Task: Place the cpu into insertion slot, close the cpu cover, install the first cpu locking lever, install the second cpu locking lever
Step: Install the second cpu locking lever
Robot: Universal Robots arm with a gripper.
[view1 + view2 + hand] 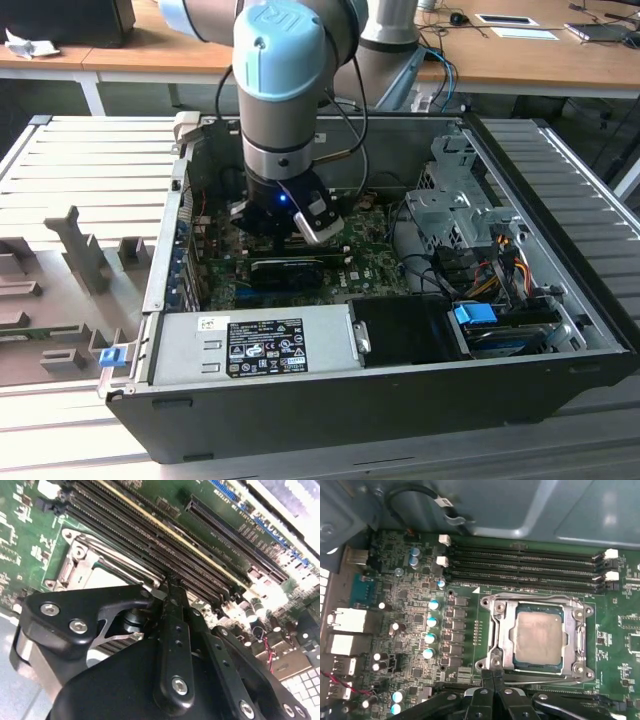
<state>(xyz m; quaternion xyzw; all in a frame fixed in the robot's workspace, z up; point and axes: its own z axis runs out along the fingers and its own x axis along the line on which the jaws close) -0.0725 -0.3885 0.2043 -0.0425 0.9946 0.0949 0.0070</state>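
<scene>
Though not finished yet, already well along with the job. Across the exterior view from its left: first a flat grey ribbed tray (60, 180), then the big black open computer box (330, 400), with the blue and silver robot arm (285, 80) reaching down into its middle.

Down on the flat green circuit board (615, 645), in the first wrist view: the cpu (538, 639), a small square chip with a dull silver-grey top, lying flat in its socket. Looks done, then, that first step. Lying flat around the chip too, the cpu cover (505, 630), a thin grey metal frame with a square window, so likely done as well. Hard to tell about the two thin locking levers: cannot say if clipped down or not.

Black gripper (492, 676) low over the board, its two fingers pressed tight together, tip to tip, with nothing seen between them. Tips just beside one corner of the cover frame, maybe touching a thin metal bar (152, 594) there in the second wrist view. Chip near the fingers but apart from them, not held, with the frame edge in between. Long black memory slots (520, 565) on the far side of the socket from the fingers.
</scene>
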